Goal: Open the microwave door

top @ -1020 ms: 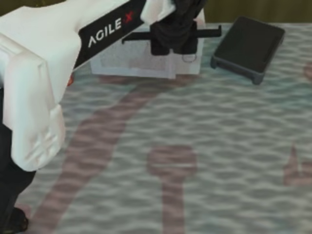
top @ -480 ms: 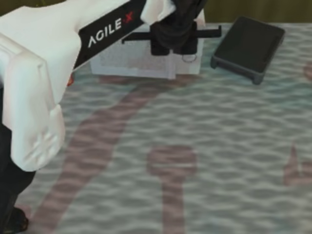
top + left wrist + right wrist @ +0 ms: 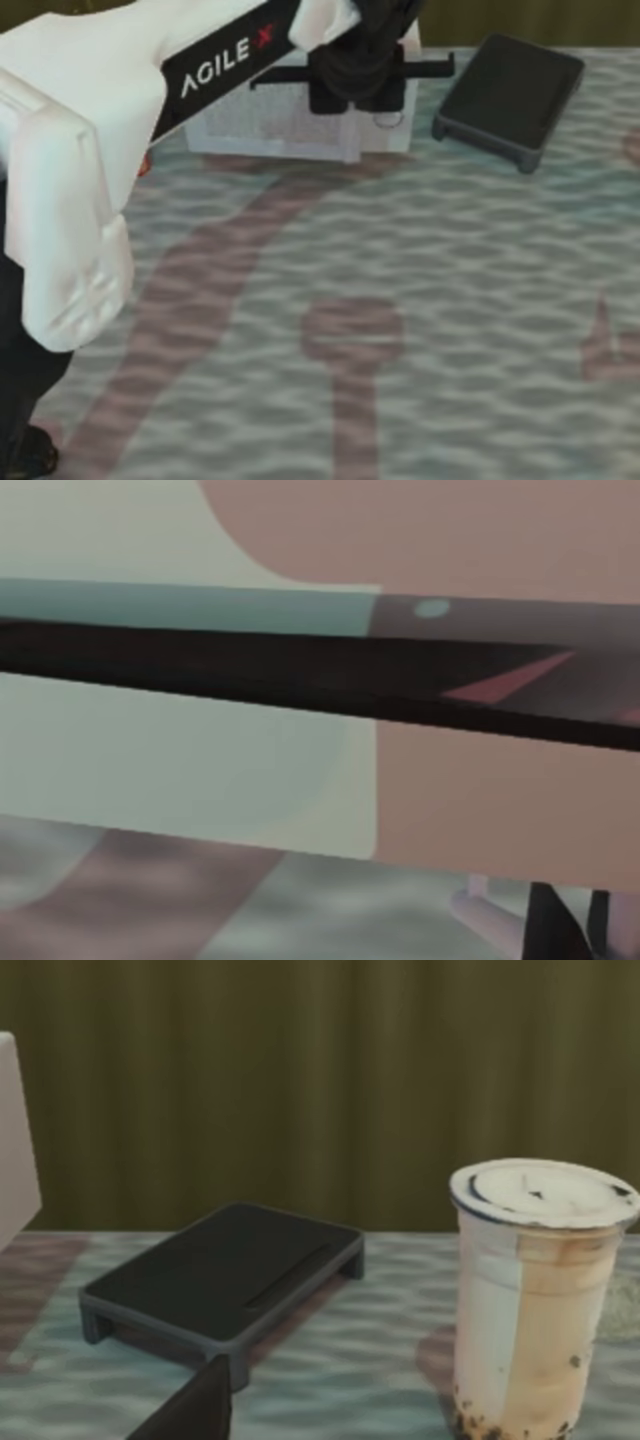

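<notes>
Top view, microwave (image 3: 300, 125): at twelve o'clock on the table (image 3: 420, 300), far edge, largely covered by our left arm
Top view, microwave door (image 3: 262, 128): the mesh-windowed front panel, facing six o'clock; whether it stands ajar we cannot tell
Top view, left gripper (image 3: 357, 88): over the door's right edge beside a knob (image 3: 388, 118); we cannot tell how wide its claw stands or whether it holds anything
Top view, black box (image 3: 510, 95): flat, at one o'clock, just right of the microwave
Left wrist view: pressed close to pale teal and pinkish surfaces crossed by a dark band; too near to name
Right wrist view: black box and a lidded drink cup (image 3: 535, 1295) on the table; our right arm idles off to the right, its claw's opening not discernible
Step in hand, judged: we hook the door's free edge and draw it toward six o'clock in an arc about its hinge, slowly, so the microwave does not slide
</notes>
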### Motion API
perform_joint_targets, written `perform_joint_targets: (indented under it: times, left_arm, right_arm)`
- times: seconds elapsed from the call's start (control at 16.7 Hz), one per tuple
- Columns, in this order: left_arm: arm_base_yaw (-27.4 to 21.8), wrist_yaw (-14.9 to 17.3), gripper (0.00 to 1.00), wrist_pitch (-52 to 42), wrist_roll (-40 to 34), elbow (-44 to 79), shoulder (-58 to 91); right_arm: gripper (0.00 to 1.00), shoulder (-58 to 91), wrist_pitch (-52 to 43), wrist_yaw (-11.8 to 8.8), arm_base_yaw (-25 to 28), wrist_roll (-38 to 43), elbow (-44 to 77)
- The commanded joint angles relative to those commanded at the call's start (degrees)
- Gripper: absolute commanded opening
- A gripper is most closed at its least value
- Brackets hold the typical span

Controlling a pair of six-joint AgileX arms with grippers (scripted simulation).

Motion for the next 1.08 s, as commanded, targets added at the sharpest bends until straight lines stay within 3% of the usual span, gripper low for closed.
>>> perform_joint_targets:
  times: [1.08]
  left_arm:
    - [0.17,2.05,0.00,5.83,4.72,-10.51,-6.10]
  right_arm:
    - [1.00,0.00,0.00,0.00,0.00,0.00,0.00]
